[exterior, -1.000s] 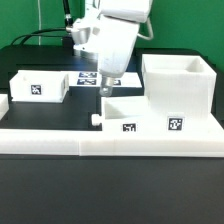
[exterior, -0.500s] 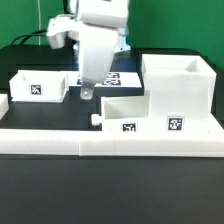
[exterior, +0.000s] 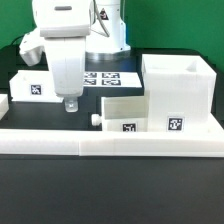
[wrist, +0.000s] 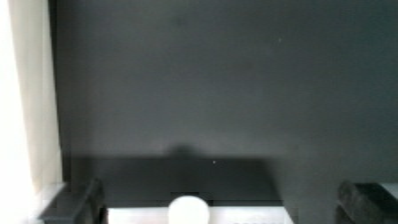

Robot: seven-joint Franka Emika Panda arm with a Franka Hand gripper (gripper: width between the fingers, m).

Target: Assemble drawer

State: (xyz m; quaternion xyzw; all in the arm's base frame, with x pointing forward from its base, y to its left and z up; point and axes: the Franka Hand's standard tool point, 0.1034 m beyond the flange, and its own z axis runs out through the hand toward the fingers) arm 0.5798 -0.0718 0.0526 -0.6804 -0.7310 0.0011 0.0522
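The drawer parts are white with black-and-white tags. The large boxy shell (exterior: 180,88) stands at the exterior view's right. One open-top tray (exterior: 128,112) sits against its left side, its round knob (exterior: 97,120) pointing left. The other tray (exterior: 38,86) sits at the left. My gripper (exterior: 70,104) hangs low over the black table between the two trays, touching neither. In the wrist view my gripper (wrist: 219,200) is open and empty, with its fingers (wrist: 75,200) wide apart, and the knob (wrist: 185,209) and a tray front show between them.
The long low white border wall (exterior: 110,142) runs across the middle of the table, in front of the trays. The marker board (exterior: 108,77) lies flat behind the trays. A white strip (wrist: 22,110) runs along one edge of the wrist view. Cables lie at the back left.
My gripper has moved to the exterior view's left, from above the tray beside the shell to the gap between the two trays. The parts have not moved.
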